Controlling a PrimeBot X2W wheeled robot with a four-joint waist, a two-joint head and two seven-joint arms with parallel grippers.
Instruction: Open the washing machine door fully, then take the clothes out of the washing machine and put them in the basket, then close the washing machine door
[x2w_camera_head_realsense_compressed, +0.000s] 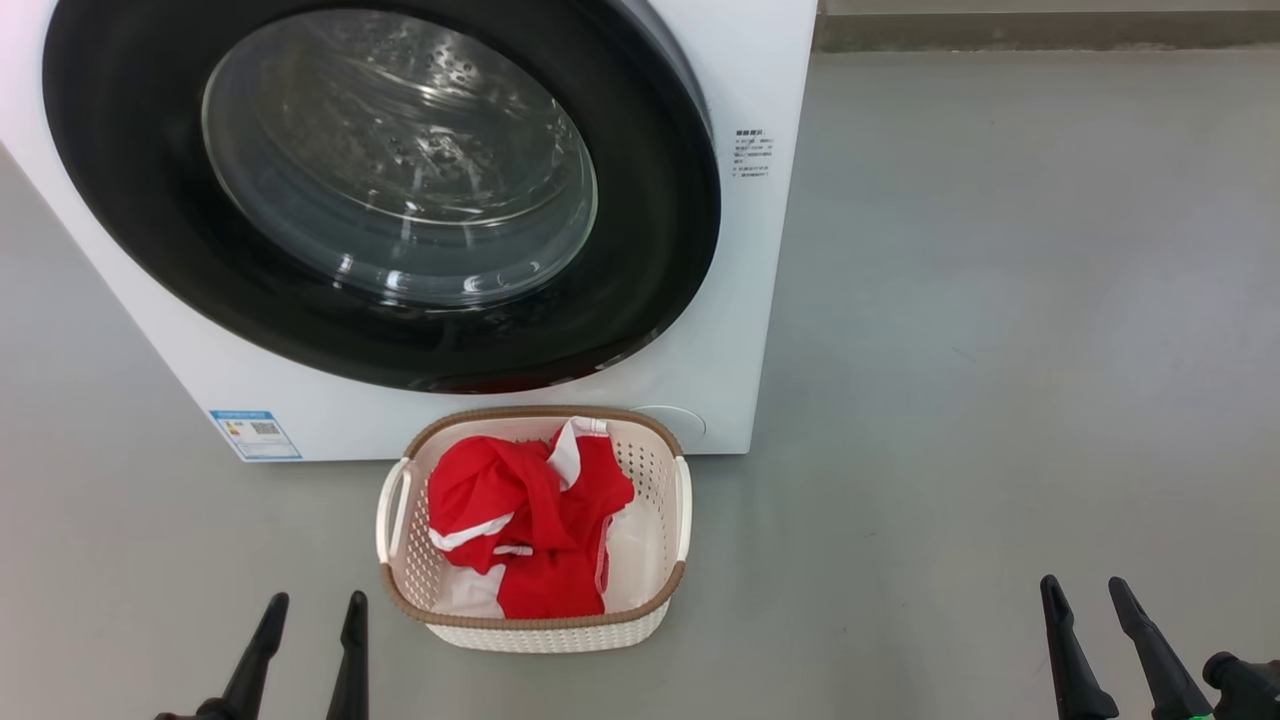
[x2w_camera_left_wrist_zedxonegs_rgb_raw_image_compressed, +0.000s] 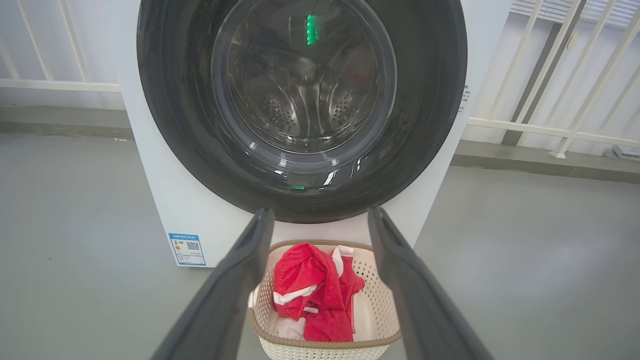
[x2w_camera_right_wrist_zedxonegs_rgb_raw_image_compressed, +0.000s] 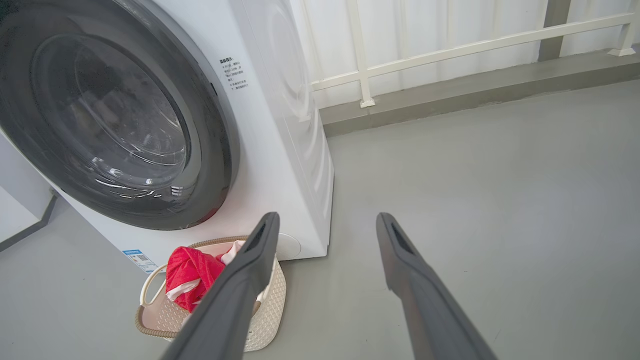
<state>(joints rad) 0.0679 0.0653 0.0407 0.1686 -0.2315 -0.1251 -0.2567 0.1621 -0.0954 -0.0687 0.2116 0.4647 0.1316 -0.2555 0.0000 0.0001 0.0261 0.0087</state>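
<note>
washing machine door (x2w_camera_head_realsense_compressed: 400, 180): black ring and bulging glass lie flush against the white front in the head and right wrist views; judged shut, though no view shows the latch.
washing machine (x2w_camera_head_realsense_compressed: 745, 300): stands on the grey floor (x2w_camera_head_realsense_compressed: 1000, 350), blue label (x2w_camera_head_realsense_compressed: 255, 435) at its lower left corner.
drum (x2w_camera_left_wrist_zedxonegs_rgb_raw_image_compressed: 302, 110): seen through the glass in the left wrist view, bare perforated steel, no red fabric visible.
clothes (x2w_camera_head_realsense_compressed: 530, 520): a crumpled red heap with white trim, inside the basket; one white edge rises at the back rim.
basket (x2w_camera_head_realsense_compressed: 545, 630): on the floor, just in front of the machine, below the door's lowest arc.
left claw (x2w_camera_head_realsense_compressed: 318, 600): released, fingers spread, nothing between them; low, to the basket's left, apart from it.
right claw (x2w_camera_head_realsense_compressed: 1082, 582): released, fingers spread and bare; well apart from basket and machine.
stage: judged complete or nearly so, with clothes moved and the door apparently closed.
hazard 1: an unlatched door could spring ajar; cause, too light a push.
hazard 2: a forward sweep of the left claw could nudge or tip the light basket; cause, its nearness.
hazard 3: the raised white edge could slip over the rim; cause, a jolt to the basket.
</note>
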